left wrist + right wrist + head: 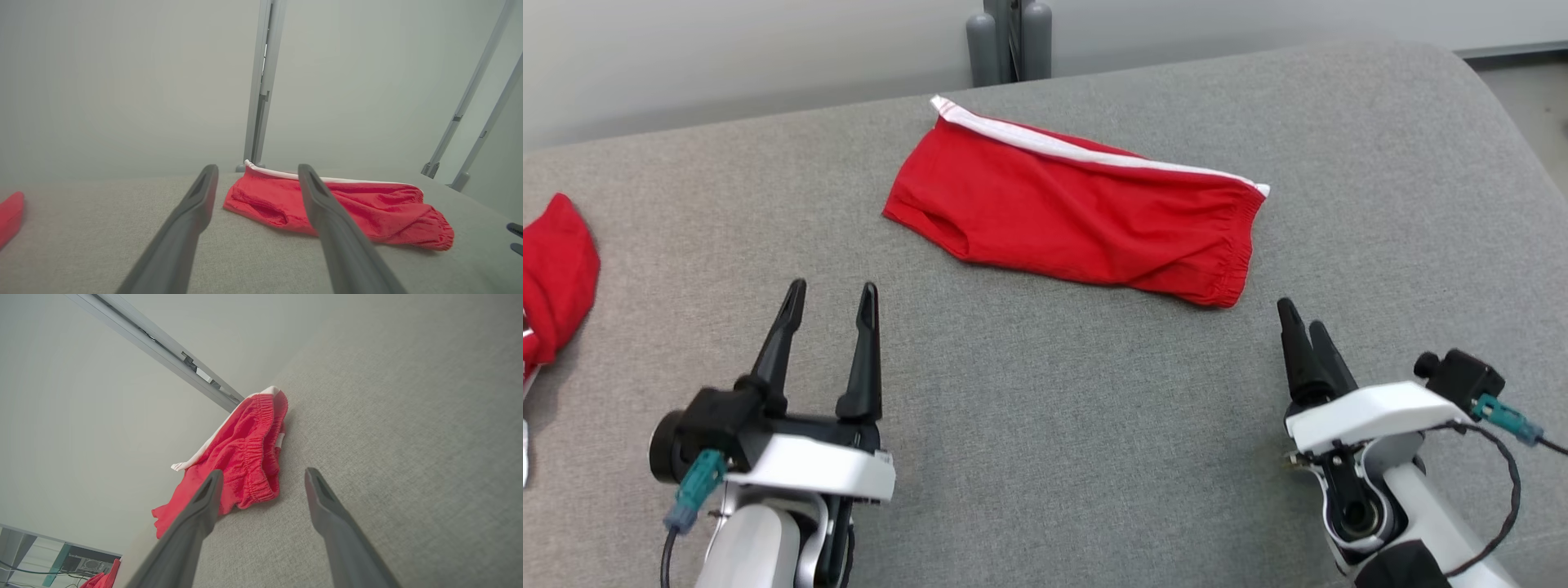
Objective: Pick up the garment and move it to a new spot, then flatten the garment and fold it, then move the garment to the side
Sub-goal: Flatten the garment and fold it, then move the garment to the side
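In the head view, the red garment [1078, 216] is seen lying folded into a long flat band on the grey padded surface [1045, 425], its white-trimmed edge turned away from the robot and its gathered waistband at the right end. The left gripper [833, 290] is held low at the left with its fingers spread, well apart from the garment, and nothing is held in it. The right gripper [1301, 317] is seen near the waistband end without touching it, and its two fingers are viewed almost in line. A second red cloth [556, 269] is seen at the left edge. In the left wrist view, the garment [339, 208] is seen ahead, beyond the parted fingers of the left gripper [258, 169], with a grey metal upright [263, 81] behind it. In the right wrist view, the fingers of the right gripper [263, 474] are shown spread and empty, with the waistband end of the garment [241, 457] just ahead of the left finger.
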### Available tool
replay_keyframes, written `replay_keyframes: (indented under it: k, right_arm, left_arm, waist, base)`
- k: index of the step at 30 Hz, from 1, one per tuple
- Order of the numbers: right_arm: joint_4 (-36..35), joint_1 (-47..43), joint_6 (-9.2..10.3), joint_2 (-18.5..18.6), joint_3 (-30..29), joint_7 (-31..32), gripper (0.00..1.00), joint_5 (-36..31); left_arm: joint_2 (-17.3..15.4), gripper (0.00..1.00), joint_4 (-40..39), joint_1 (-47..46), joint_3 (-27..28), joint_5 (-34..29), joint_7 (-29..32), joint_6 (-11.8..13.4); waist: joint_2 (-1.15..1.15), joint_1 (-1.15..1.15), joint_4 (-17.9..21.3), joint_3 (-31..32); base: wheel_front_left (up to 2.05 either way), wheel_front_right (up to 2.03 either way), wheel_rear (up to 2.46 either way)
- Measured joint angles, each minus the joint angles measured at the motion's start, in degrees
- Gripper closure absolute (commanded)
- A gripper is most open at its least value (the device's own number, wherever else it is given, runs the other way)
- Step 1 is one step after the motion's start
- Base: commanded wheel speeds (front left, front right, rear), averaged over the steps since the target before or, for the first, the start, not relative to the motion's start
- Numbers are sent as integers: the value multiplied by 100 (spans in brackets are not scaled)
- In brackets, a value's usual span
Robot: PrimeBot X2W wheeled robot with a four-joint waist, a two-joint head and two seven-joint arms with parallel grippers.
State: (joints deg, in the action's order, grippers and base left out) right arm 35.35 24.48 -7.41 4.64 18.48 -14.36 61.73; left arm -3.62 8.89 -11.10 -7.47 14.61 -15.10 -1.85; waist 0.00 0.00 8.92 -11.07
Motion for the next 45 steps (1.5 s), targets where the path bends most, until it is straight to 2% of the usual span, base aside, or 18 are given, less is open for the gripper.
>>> replay_keyframes:
  k: [6, 9, 22, 27, 45]
  right_arm:
    - [-110, -304, 0, -13, -85, 35, 0, -84]
    - [-169, -381, 0, -25, -136, 82, 0, -134]
    - [-353, -503, 0, -78, -459, 302, 0, -391]
    - [-345, -263, 0, -112, -612, 642, 0, -320]
    - [1411, 1541, 0, -130, -1345, 1547, 0, -476]
  left_arm:
    - [73, 0, -388, 406, 166, -59, -2, -125]
    - [73, 0, -530, 587, 247, 110, -4, -135]
    - [80, 0, -559, 633, 60, 196, -4, -110]
    - [82, 0, -528, 549, -35, 162, -3, -119]
    - [79, 0, -513, 124, -264, 111, -4, -144]
  waist:
    - [0, 0, -63, 173]
    - [0, 0, -56, 199]
    - [0, 0, -140, 169]
    - [0, 0, -212, 16]
    - [0, 0, -812, -757]
  base:
    - [0, 0, 0]
    - [0, 0, 0]
    - [0, 0, 0]
    - [0, 0, 0]
    - [0, 0, 0]
